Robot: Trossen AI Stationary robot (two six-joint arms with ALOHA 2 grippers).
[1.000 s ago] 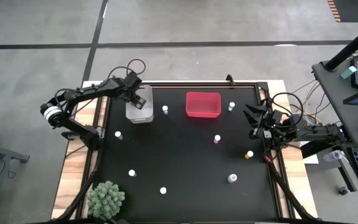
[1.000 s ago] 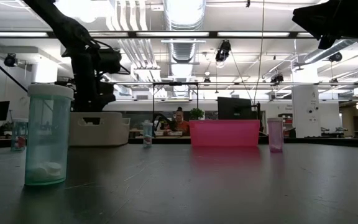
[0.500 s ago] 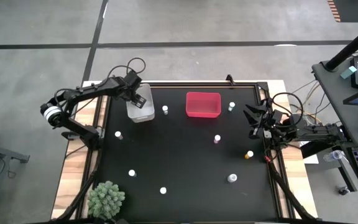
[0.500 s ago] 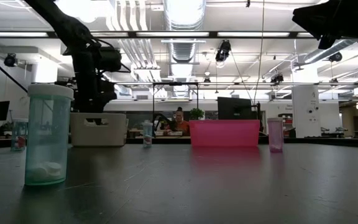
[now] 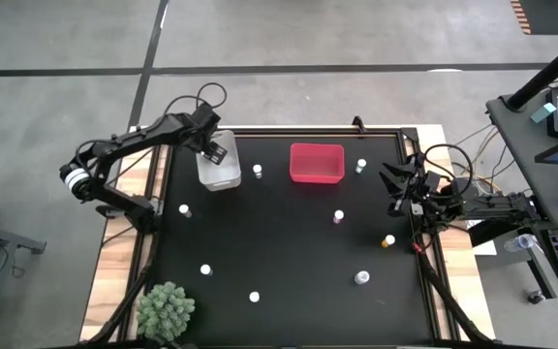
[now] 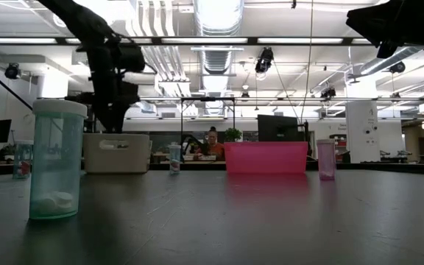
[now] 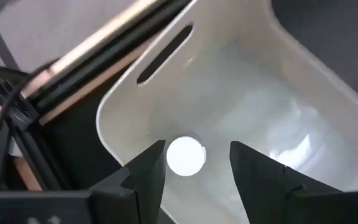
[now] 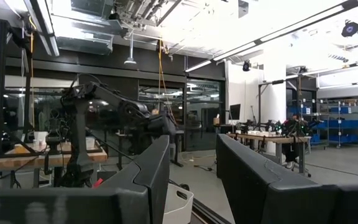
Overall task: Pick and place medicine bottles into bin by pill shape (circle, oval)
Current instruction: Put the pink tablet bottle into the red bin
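Rising off clear bin (image 5: 218, 173) since a second ago | left gripper (image 5: 217, 154) jaws apart, empty | white-capped bottle (image 7: 186, 155) dropped inside bin | right gripper (image 5: 392, 186) idle at counter edge, jaws parted | other bottles still unsorted

Open-plan robotics lab, exposed ceiling ducts (image 6: 210, 29), strip lights, workbenches with monitors (image 6: 277, 128), taped concrete floor (image 5: 289, 39)
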